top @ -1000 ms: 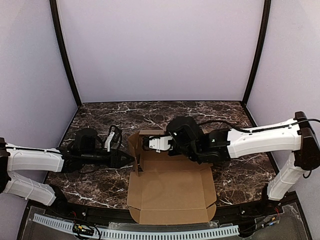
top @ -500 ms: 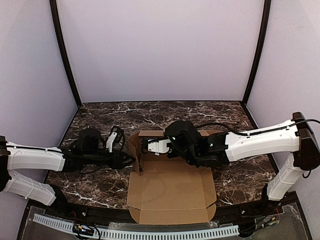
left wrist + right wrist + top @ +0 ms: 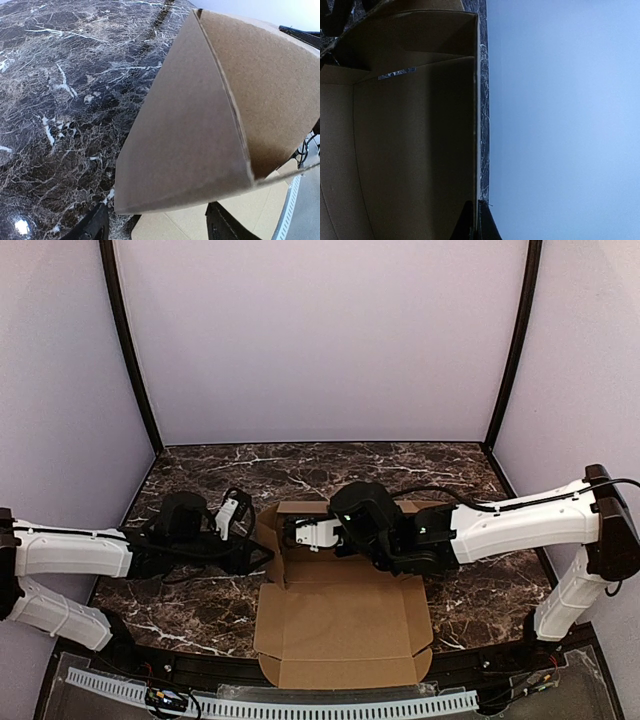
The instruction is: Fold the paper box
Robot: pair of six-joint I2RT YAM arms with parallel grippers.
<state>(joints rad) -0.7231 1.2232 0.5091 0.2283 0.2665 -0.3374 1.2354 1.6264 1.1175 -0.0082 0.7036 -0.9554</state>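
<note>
The paper box (image 3: 340, 625) is a brown cardboard sheet in the middle of the table. Its back wall and left side flap stand up, and its lid panel lies flat toward the near edge. My left gripper (image 3: 258, 556) is open at the outer face of the left flap (image 3: 200, 125). Its fingertips (image 3: 92, 227) straddle the flap's lower edge in the left wrist view. My right gripper (image 3: 298, 532) reaches over the box from the right. It is shut on the top edge of the back wall (image 3: 410, 150), fingertips (image 3: 470, 222) pinched together.
The dark marble table (image 3: 200, 480) is enclosed by pale purple walls with black corner posts (image 3: 130, 350). A white perforated rail (image 3: 300, 705) runs along the near edge. The right arm's white link (image 3: 520, 520) crosses above the table's right half.
My left gripper has shifted slightly back and turned at the left flap. The right gripper has hardly moved at the back wall, still holding it.
</note>
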